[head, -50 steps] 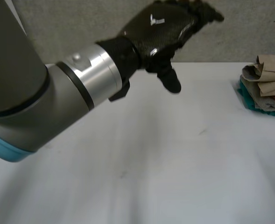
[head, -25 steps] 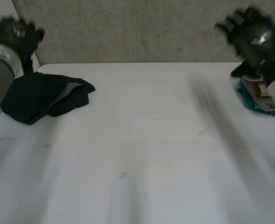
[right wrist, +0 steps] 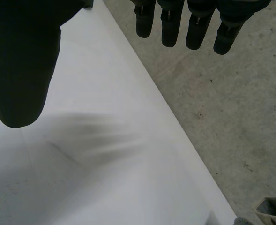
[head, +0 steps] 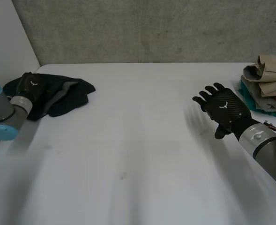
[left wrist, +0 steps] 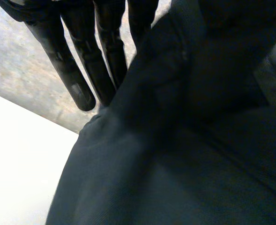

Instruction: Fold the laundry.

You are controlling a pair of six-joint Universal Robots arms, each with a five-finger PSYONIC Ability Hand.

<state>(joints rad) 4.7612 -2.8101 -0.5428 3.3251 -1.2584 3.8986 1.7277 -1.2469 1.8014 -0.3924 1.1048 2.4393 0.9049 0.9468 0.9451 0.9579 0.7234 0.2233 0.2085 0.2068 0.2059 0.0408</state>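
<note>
At about ten o'clock on the bench (head: pixel 138 140) lies a crumpled dark garment (head: pixel 67 96), its long axis running roughly nine to three. The left hand (head: pixel 32 86) rests on its nine o'clock end, fingers (left wrist: pixel 77 79) straight and unclenched over the cloth, so the bulk of the garment lies toward three o'clock from them. This hand is a little farther away than the right. The right hand (head: pixel 224 108) hovers at three o'clock, well apart, fingers (right wrist: pixel 168 28) spread and holding nothing. A pile of folded clothes (head: pixel 269 79) sits at two o'clock. Each hand's back bears a small white mark, with no readable writing.
</note>
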